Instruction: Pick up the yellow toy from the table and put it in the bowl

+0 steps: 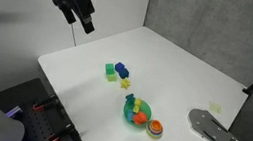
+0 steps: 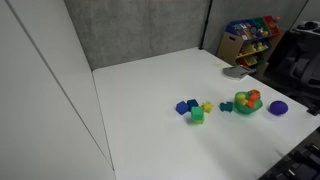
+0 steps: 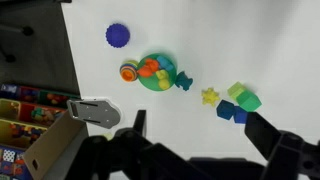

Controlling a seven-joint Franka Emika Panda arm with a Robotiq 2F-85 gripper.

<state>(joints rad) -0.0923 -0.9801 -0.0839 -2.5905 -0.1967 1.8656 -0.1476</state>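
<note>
The yellow toy (image 3: 210,96) is a small star-like piece lying on the white table, between a teal piece (image 3: 183,81) and the green cube (image 3: 243,97). It also shows in both exterior views (image 1: 125,82) (image 2: 208,107). The green bowl (image 3: 158,87) (image 1: 128,111) (image 2: 244,110) holds some coloured pieces. My gripper (image 3: 200,130) is open and empty, high above the table and apart from the toys. It hangs at the upper left in an exterior view (image 1: 81,23).
A blue toy (image 3: 230,112) lies beside the green cube. A striped round toy (image 3: 129,72) touches the bowl, and a purple disc (image 3: 118,35) lies beyond it. A grey flat object (image 3: 95,112) lies at the table's edge. Toy bins (image 2: 250,35) stand off the table.
</note>
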